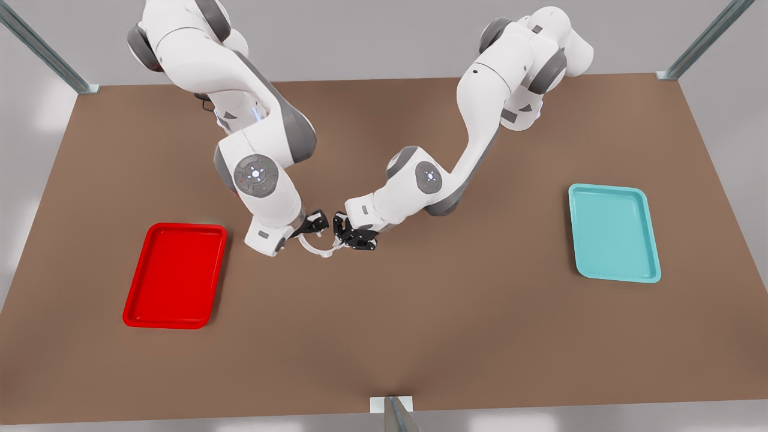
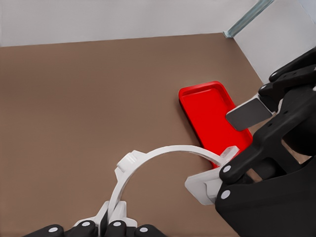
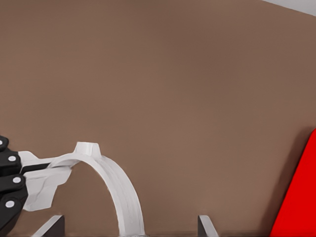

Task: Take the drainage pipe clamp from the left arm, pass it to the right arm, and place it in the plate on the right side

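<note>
Pinching one tab of the small white plastic half-ring drainage pipe clamp (image 2: 158, 150), the left gripper (image 1: 340, 233) holds its other end between the right gripper's (image 1: 318, 223) spread fingers (image 3: 205, 224), where an off-centre closing might twist it loose; the right wrist view exposes that gap, while the front view places the bright red rectangular plate (image 1: 174, 273) well beyond them.

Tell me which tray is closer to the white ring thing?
The red tray, on the front view's left; the teal tray lies much farther from the clamp.
</note>
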